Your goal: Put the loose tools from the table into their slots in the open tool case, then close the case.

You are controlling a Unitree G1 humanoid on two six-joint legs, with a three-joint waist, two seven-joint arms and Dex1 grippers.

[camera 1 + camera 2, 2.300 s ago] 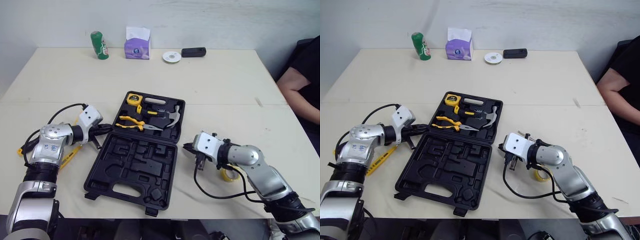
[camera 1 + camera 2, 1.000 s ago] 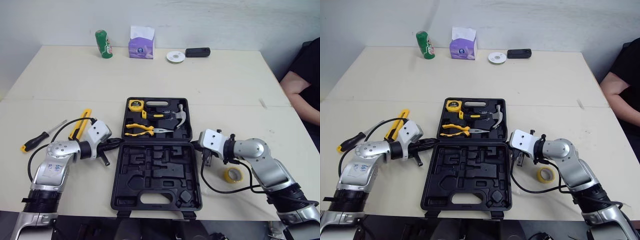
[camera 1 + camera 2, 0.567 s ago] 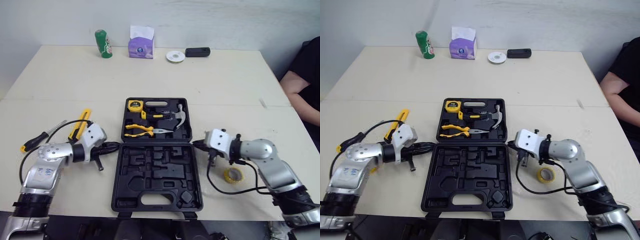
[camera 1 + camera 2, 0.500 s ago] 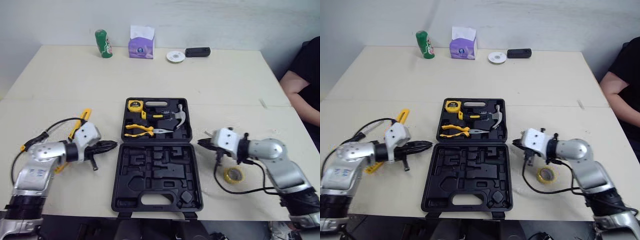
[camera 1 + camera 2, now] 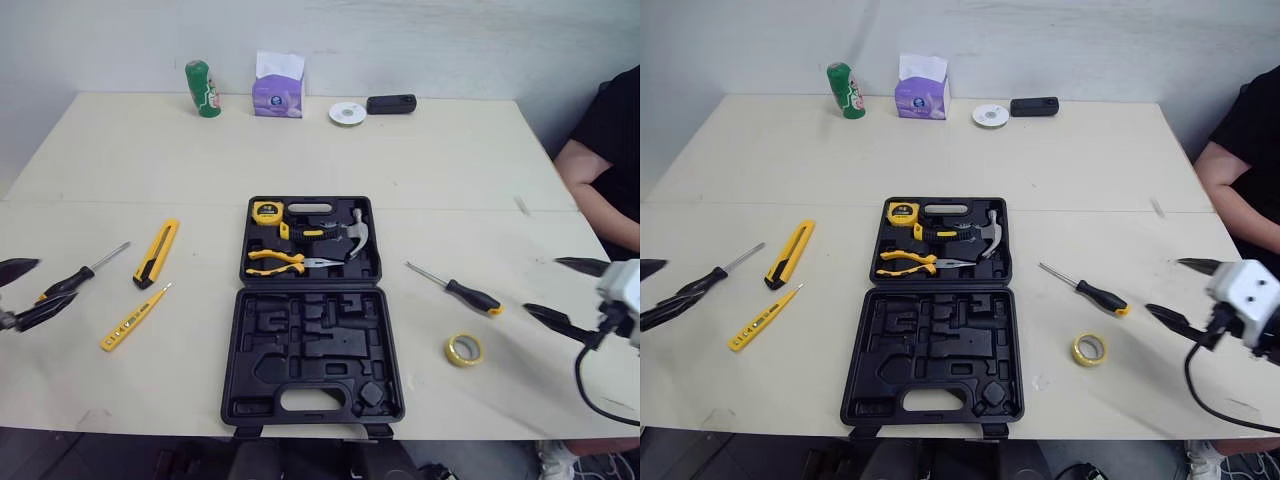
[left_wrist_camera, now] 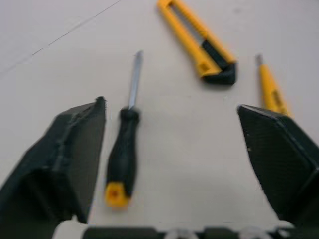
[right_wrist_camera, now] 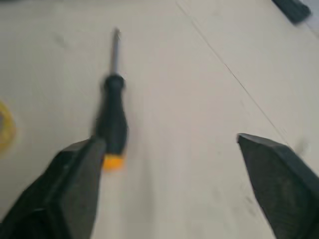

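Roughly at the centre of the head view, the black tool case (image 5: 312,345) is seen lying open and flat on a cream table (image 5: 440,165), which is backed by a plain pale wall. In the case's upper half a yellow tape measure (image 5: 267,211), a hammer (image 5: 353,230) and yellow-handled pliers (image 5: 283,262) are seated; the lower half is made up of moulded recesses. Left of the case, a black-handled screwdriver (image 5: 72,282), a yellow utility knife (image 5: 157,252) and a slim yellow tester (image 5: 133,318) are laid loose on the surface, well apart from the case. Right of it a second screwdriver (image 5: 462,291) is found, with a roll of yellow tape (image 5: 462,349) just below it. Along the table's far edge, at the top of the frame, a green can (image 5: 201,89), a purple tissue box (image 5: 278,88), a white disc (image 5: 347,113) and a small black device (image 5: 390,103) are lined up. A person's arm (image 5: 592,190) is seen at the right edge. The left gripper (image 5: 25,290) is held at the left edge of the frame, fingers spread wide with nothing between them, near the black-handled screwdriver. The right gripper (image 5: 565,292) is held at the right edge, likewise spread and empty, apart from the second screwdriver.
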